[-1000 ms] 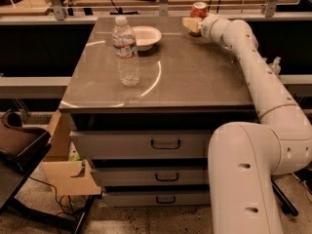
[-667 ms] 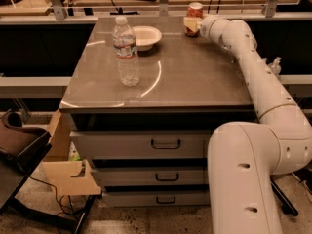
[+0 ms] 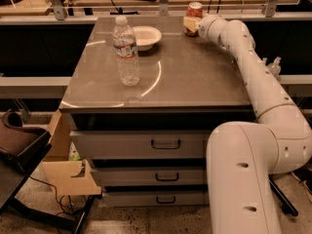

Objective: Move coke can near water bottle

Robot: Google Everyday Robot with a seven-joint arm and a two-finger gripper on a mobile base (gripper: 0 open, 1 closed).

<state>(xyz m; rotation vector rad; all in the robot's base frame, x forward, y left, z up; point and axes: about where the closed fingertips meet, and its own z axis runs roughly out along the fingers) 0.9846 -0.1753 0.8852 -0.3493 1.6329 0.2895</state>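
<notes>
The coke can, red-orange with a silver top, stands upright at the far right corner of the table. My gripper is at the can's lower part, right against it, with the white arm reaching in from the right. The can's base is visible just below the gripper. The water bottle, clear with a white cap and a label band, stands upright on the left half of the table, well apart from the can.
A white bowl sits just behind and to the right of the bottle. The table has drawers in its front. A rail and cables run behind the far edge. A cardboard piece and a dark chair stand at lower left.
The gripper and the coke can have shifted very slightly to the left. The bottle and bowl have not moved.
</notes>
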